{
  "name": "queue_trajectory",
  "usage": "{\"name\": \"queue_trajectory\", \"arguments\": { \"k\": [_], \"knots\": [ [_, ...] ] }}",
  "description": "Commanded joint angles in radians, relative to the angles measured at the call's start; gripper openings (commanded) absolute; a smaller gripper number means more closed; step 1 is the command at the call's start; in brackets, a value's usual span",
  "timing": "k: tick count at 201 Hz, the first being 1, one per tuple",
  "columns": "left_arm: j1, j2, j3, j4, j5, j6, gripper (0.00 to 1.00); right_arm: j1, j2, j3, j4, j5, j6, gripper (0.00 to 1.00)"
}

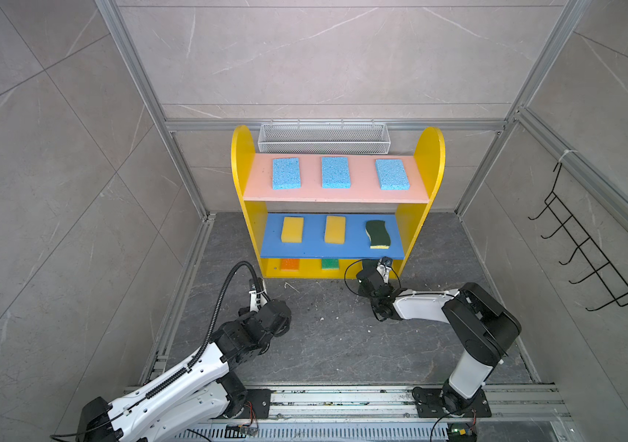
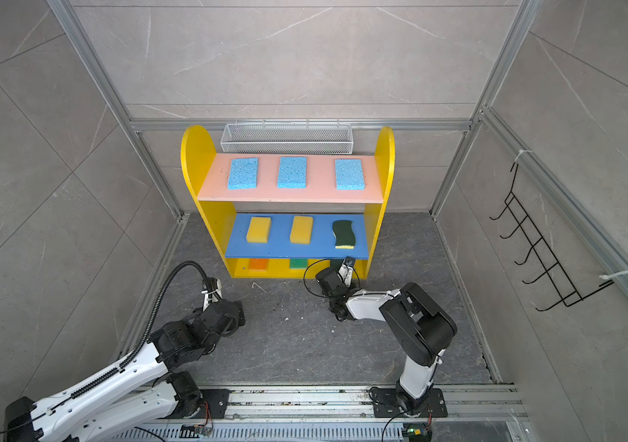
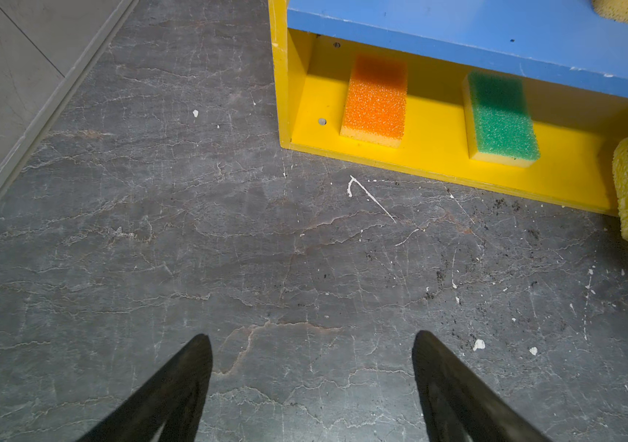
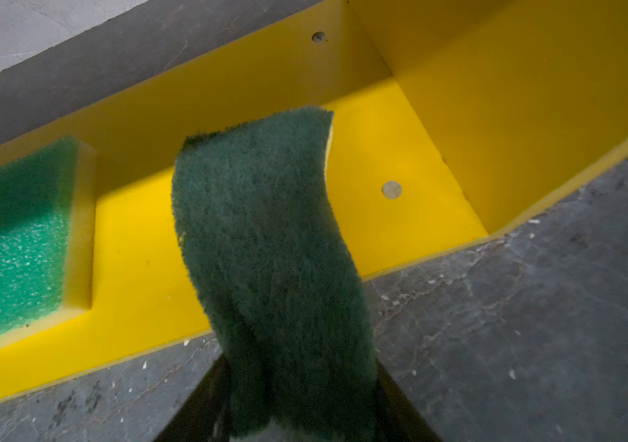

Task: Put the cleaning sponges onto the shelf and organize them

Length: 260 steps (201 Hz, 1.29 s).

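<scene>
The shelf (image 1: 429,160) holds three light blue sponges (image 1: 335,172) on its pink board. Two yellow sponges (image 1: 292,229) and a dark-green wavy sponge (image 1: 377,234) lie on the blue board. On the yellow bottom sit an orange sponge (image 3: 375,101) and a bright green sponge (image 3: 501,118). My right gripper (image 1: 385,264) is shut on a second dark-green wavy sponge (image 4: 266,229), holding it tilted over the bottom tier's front edge, right of the bright green sponge (image 4: 21,245). My left gripper (image 3: 312,340) hangs open over the floor, in front of the shelf's left end, nothing between its fingers.
A white wire-mesh basket (image 1: 323,137) hangs behind the shelf top. A black wire hook rack (image 1: 588,248) is on the right wall. Aluminium frame posts (image 1: 186,172) bound the dark stone floor (image 1: 324,336).
</scene>
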Motion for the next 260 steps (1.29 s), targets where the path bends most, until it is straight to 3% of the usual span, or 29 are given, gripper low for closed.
{"name": "queue_trajectory", "arguments": {
  "k": [1,115,167,260],
  "knots": [
    [0.014,0.015,-0.001,0.050,0.012,0.035,0.85,-0.010,0.025,0.040,0.031,0.026,-0.054,0.53],
    [0.031,0.045,0.007,0.076,0.042,0.037,0.85,-0.040,0.057,0.078,0.080,-0.012,-0.132,0.55],
    [0.035,0.057,0.014,0.077,0.045,0.038,0.85,-0.040,0.040,0.045,0.090,-0.001,-0.129,0.70],
    [0.035,0.052,0.029,0.069,0.063,0.029,0.85,-0.039,-0.083,-0.011,0.073,-0.002,-0.173,0.74]
  ]
}}
